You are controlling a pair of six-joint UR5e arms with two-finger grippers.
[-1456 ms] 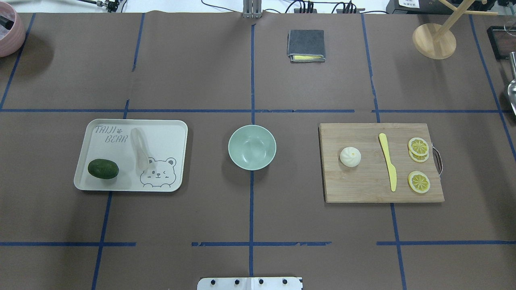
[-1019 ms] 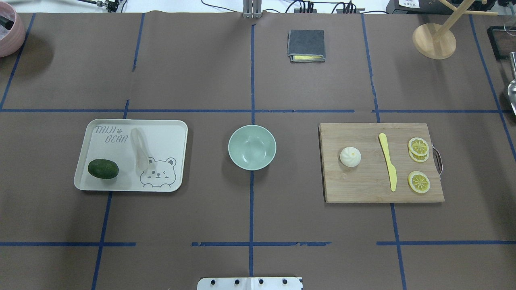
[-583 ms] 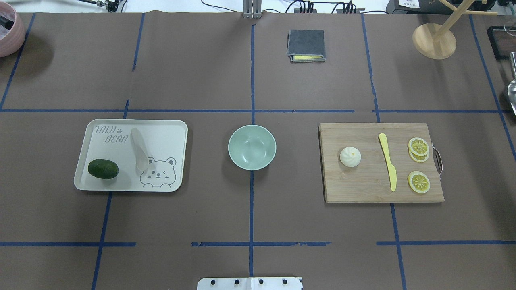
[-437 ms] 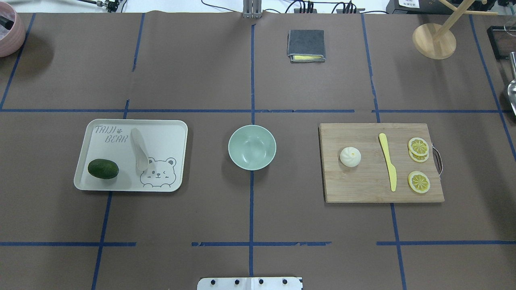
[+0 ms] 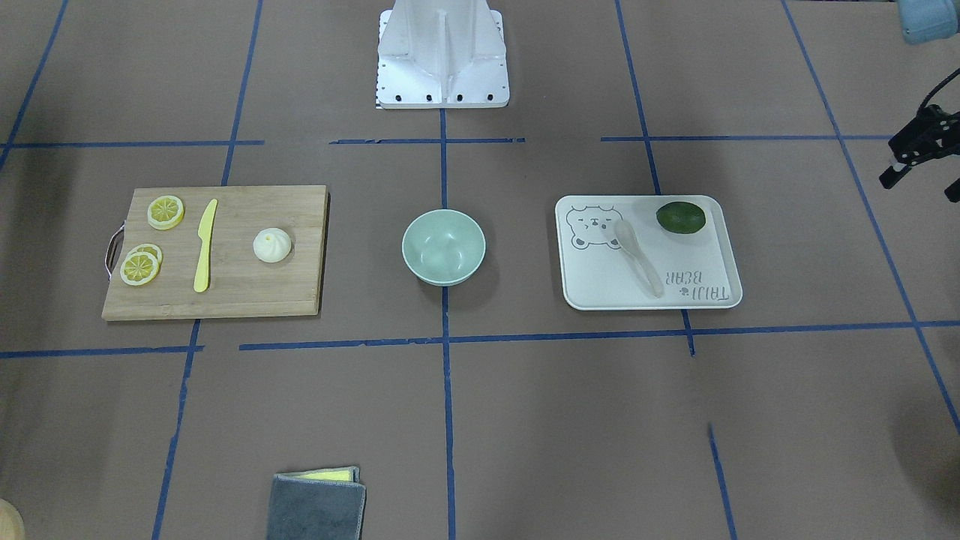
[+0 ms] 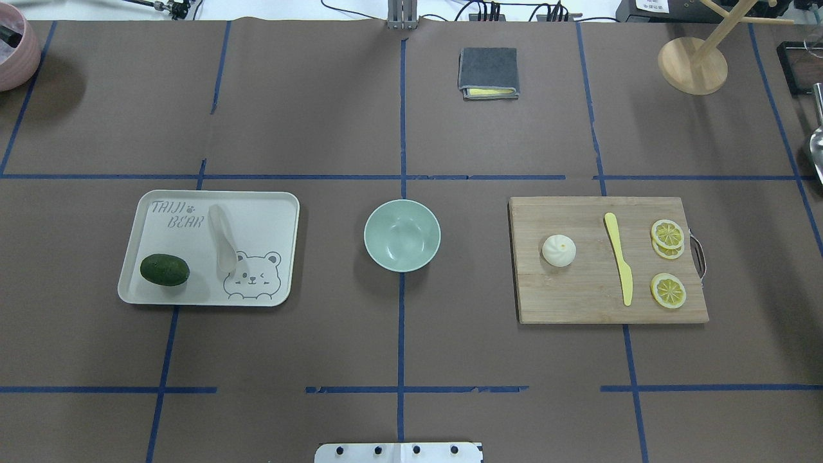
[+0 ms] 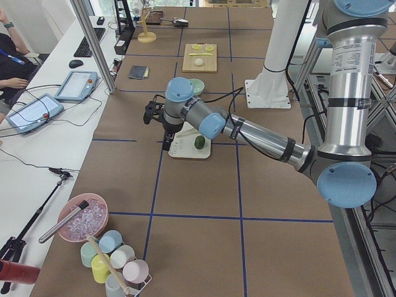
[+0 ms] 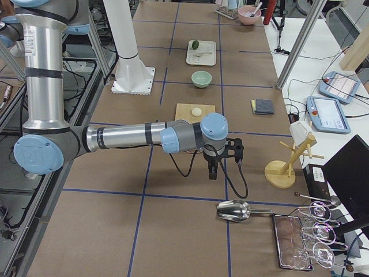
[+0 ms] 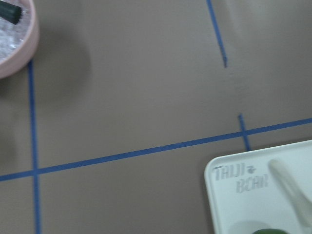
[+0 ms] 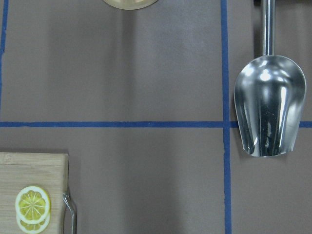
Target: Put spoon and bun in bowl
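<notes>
The off-white spoon (image 6: 222,238) lies on the white bear-printed tray (image 6: 270,218), left of the mint-green bowl (image 6: 402,235), which is empty. The white bun (image 6: 559,250) sits on the wooden cutting board (image 6: 578,296), right of the bowl. My left gripper (image 5: 919,187) hangs open and empty at the front-facing view's right edge, well beyond the tray's outer side. My right gripper (image 8: 225,161) shows only in the exterior right view, beyond the board's outer end; it is open. The spoon's handle shows in the left wrist view (image 9: 292,190).
A dark green lime (image 6: 164,269) lies on the tray. A yellow knife (image 6: 618,257) and lemon slices (image 6: 667,233) lie on the board. A folded grey cloth (image 6: 488,72), a wooden stand (image 6: 692,64), a metal scoop (image 10: 269,105) and a pink bowl (image 6: 9,51) stand at the far edges.
</notes>
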